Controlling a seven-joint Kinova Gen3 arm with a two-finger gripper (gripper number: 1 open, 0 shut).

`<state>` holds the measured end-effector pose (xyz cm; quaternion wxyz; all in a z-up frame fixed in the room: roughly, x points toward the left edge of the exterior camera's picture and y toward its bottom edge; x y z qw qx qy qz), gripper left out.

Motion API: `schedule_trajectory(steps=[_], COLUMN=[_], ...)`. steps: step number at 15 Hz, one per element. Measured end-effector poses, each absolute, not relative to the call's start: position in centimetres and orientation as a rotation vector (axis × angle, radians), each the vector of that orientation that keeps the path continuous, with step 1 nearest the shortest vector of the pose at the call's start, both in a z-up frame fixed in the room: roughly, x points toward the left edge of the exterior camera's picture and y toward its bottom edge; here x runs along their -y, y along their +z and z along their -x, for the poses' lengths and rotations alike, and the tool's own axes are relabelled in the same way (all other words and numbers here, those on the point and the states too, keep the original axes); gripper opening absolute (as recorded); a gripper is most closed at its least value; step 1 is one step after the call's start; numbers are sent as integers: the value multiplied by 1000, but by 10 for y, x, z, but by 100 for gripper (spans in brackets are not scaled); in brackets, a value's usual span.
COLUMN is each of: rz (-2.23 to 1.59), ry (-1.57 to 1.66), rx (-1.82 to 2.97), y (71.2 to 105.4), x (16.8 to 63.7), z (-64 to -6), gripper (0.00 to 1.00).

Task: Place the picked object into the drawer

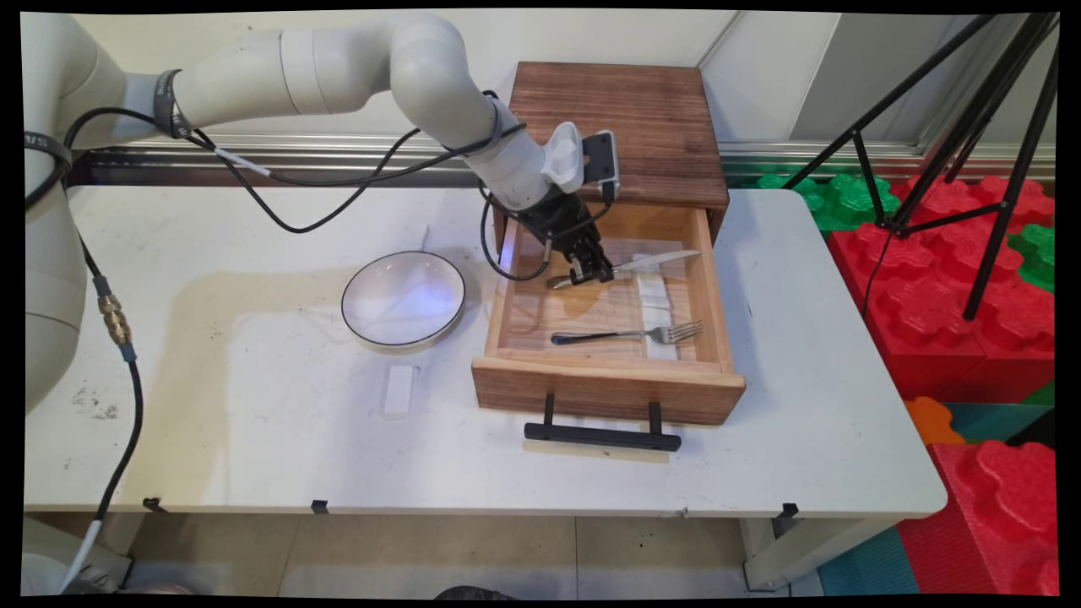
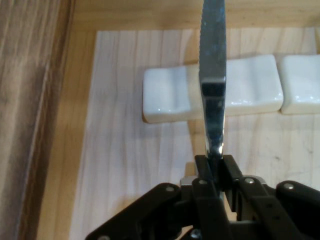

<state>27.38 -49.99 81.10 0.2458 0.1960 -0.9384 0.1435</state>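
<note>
In the upper middle of the main view, inside the open wooden drawer (image 1: 714, 295), the gripper (image 1: 591, 272) is clamped on a table knife (image 1: 650, 263) at the neck where handle meets blade. The hand view shows both fingers (image 2: 231, 167) pressed flat against the knife (image 2: 213, 95), its serrated blade running up the frame over a white ceramic rest (image 2: 250, 87), with a second rest (image 2: 302, 82) just beside that one at the right edge.

The knife lies across the drawer's far part, handle toward the left, tip toward the right. A fork (image 1: 633, 334) lies nearer the drawer front, its tines on a rest. To the left of the drawer, on the table (image 1: 253, 439), stands a white bowl (image 1: 404, 298), and another rest (image 1: 399, 390) lies below it.

The knife looks stiff, light and smooth, likely slippery steel. It is thin, so a hold across its flat sides near the neck, as here, probably balances it best; a grip far out on the handle would likely let it pivot.
</note>
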Motion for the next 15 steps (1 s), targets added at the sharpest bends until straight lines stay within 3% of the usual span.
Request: schedule_trajectory(steps=[6, 7, 15], rz=[-534, -533, -531], ry=[382, 381, 378], rx=[2569, 2568, 2549], y=[801, 800, 804], x=[504, 505, 504], z=[-274, -274, -274], gripper=[0, 100, 100])
